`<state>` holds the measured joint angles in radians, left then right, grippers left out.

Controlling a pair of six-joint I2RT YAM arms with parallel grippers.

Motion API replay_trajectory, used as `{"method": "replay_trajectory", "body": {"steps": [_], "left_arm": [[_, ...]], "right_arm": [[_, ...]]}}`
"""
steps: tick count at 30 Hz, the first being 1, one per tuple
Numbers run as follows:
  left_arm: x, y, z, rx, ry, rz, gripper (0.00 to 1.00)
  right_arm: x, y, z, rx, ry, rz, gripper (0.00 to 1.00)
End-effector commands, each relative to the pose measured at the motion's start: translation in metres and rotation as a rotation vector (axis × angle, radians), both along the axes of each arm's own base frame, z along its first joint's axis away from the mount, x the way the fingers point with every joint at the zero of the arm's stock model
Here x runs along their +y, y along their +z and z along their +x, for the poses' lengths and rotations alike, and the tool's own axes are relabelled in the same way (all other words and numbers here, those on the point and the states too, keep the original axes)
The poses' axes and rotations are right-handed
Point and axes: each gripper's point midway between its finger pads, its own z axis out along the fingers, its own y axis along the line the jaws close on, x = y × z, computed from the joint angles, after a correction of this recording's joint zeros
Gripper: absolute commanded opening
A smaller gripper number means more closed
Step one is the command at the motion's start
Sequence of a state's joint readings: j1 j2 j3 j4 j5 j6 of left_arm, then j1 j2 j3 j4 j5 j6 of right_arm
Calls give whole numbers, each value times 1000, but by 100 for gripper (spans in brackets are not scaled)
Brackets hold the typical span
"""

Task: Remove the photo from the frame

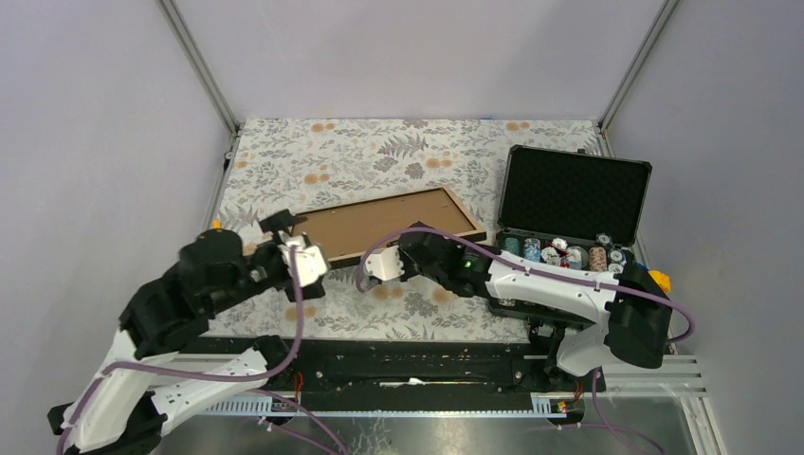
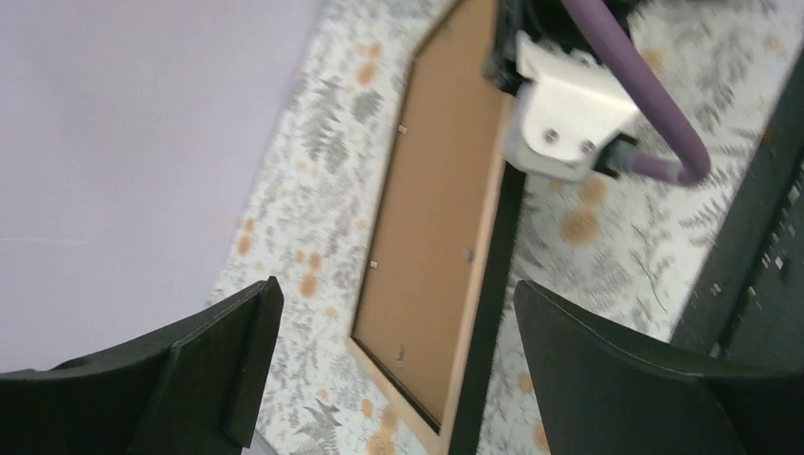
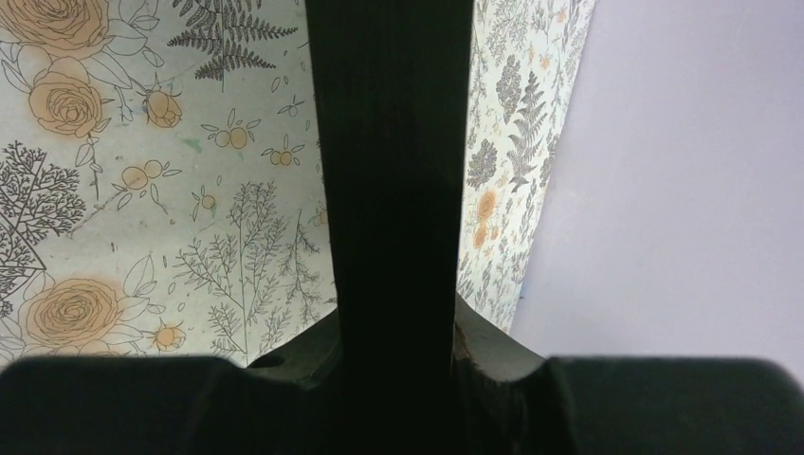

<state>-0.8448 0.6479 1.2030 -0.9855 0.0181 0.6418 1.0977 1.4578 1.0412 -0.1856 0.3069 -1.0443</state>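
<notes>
- the frame (image 1: 379,223), back up above the counter (image 1: 398,152), is clamped at its edge by the right hand (image 3: 393,332).
- the left hand (image 2: 396,313) is spread wide, the frame just ahead.
- the clips (image 2: 374,264) should be turned first; the photo is hidden.

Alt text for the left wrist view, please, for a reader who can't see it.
A picture frame, brown back facing up, is held above a floral tablecloth, with the right arm's fingers clamped on its black edge at the top of the view. The left fingers stand wide apart in the foreground, holding nothing.
</notes>
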Motion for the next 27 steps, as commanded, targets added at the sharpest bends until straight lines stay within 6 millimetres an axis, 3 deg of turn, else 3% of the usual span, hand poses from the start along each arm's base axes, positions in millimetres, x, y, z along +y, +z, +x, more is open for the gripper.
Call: {"method": "replay_trajectory", "body": {"steps": [1, 6, 10, 15, 22, 27], "left_arm": [[14, 63, 14, -115, 126, -129, 99], [34, 76, 31, -192, 270, -158, 99], [47, 79, 47, -256, 378, -137, 99], [45, 72, 48, -243, 376, -133, 99], [40, 62, 60, -251, 402, -107, 99], [40, 55, 66, -237, 427, -86, 99]], "right_arm": [[-5, 18, 2, 54, -93, 53, 0], [8, 45, 1, 120, -103, 97, 0], [17, 58, -4, 293, -151, 157, 0], [17, 66, -1, 555, -268, 241, 0], [14, 81, 33, 885, -439, 396, 0], [3, 97, 67, 1009, -524, 568, 0]]}}
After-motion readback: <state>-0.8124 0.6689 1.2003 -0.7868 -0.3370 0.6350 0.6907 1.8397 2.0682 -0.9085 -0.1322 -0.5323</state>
